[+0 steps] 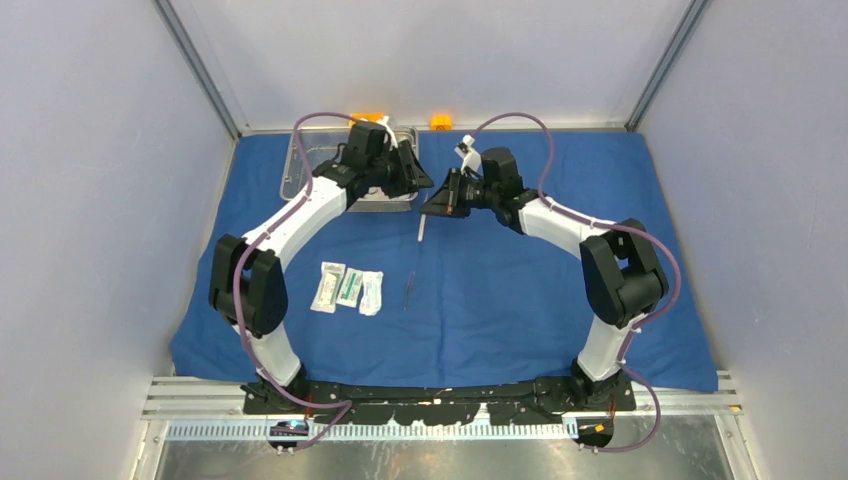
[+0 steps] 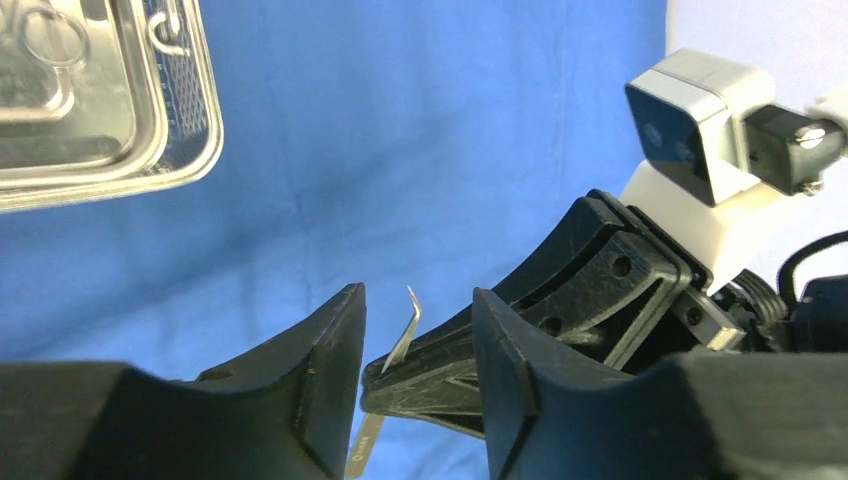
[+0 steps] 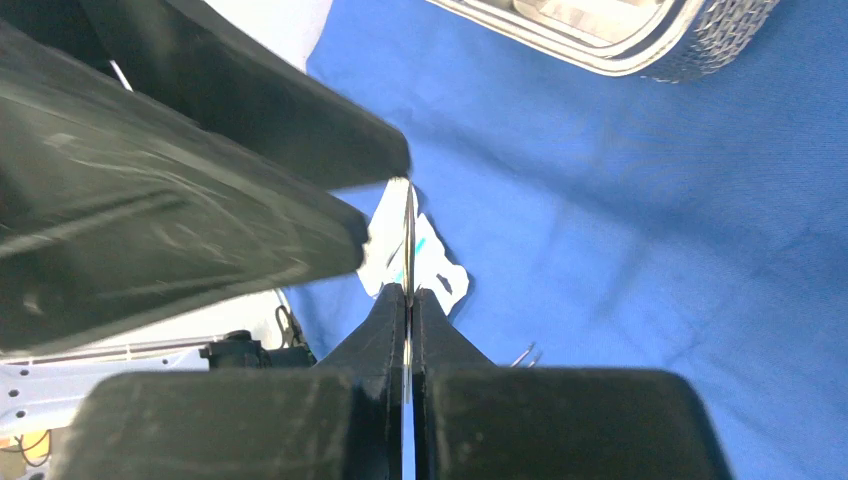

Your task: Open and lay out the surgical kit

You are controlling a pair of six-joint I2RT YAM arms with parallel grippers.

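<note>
The blue cloth wrap (image 1: 520, 300) lies spread over the table. My right gripper (image 1: 438, 200) is shut on thin steel forceps (image 1: 422, 228) with a bent tip (image 2: 412, 303), held above the cloth. In the right wrist view the forceps (image 3: 409, 225) run edge-on out of the shut jaws of the right gripper (image 3: 408, 296). My left gripper (image 2: 418, 298) is open, one finger on each side of the forceps without touching them. The steel tray (image 2: 90, 110) sits inside the mesh basket (image 1: 297, 165) at the back left. Three white-green packets (image 1: 348, 287) lie in a row on the cloth.
A second thin steel instrument (image 1: 408, 289) lies on the cloth right of the packets. Small orange blocks (image 1: 441, 122) sit at the back edge. Grey walls close in both sides, and the arm bases stand along the near rail.
</note>
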